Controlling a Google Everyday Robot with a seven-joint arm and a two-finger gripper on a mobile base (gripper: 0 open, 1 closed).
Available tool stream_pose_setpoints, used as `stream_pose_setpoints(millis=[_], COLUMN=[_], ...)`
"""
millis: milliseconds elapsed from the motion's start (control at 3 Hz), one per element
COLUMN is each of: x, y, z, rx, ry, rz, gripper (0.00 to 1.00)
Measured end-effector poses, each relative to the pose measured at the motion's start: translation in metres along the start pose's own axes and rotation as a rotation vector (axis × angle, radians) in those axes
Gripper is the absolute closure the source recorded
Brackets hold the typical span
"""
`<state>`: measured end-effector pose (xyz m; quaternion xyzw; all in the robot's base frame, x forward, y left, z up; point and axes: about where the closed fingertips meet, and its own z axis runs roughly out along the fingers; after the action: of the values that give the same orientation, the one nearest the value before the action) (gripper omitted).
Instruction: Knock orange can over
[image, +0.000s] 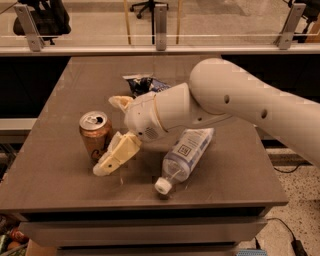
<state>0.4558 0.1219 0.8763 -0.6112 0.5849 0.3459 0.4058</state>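
Step in hand: approach for the push, contact not yet made. The small orange-tan aluminium can with the silver pull-tab top (94, 132) is standing upright on the left half of the brown-grey table (55, 175), not yet tipped. The robot's cream two-finger gripper (107, 136) is sitting low on the can's right side, claw released and spread. The near finger (118, 154) is lying in front of and just right of the can, not yet touching it, while the far finger (120, 102) is showing just behind and right of it. The white arm (235, 100) is reaching in from the right, passing over part of the dark blue snack bag (142, 84). The long clear plastic bottle with the white cap (184, 155) is lying on its side, near the can but apart from it. Judgement: the next move is calling for a sideways sweep leftward, with contact high enough on the can that it topples rather than slides, and the table's left edge kept in mind.
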Motion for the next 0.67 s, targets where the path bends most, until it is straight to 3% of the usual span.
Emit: stream_pose_setpoints(millis=[333,667], x=[-0.0066,-0.0114], y=[0.0010,0.0014], z=[0.0026,0.0044], rx=[-0.016,-0.029], ry=[-0.024,-0.023], rz=[-0.002,-0.007], gripper=[0.00,0.16])
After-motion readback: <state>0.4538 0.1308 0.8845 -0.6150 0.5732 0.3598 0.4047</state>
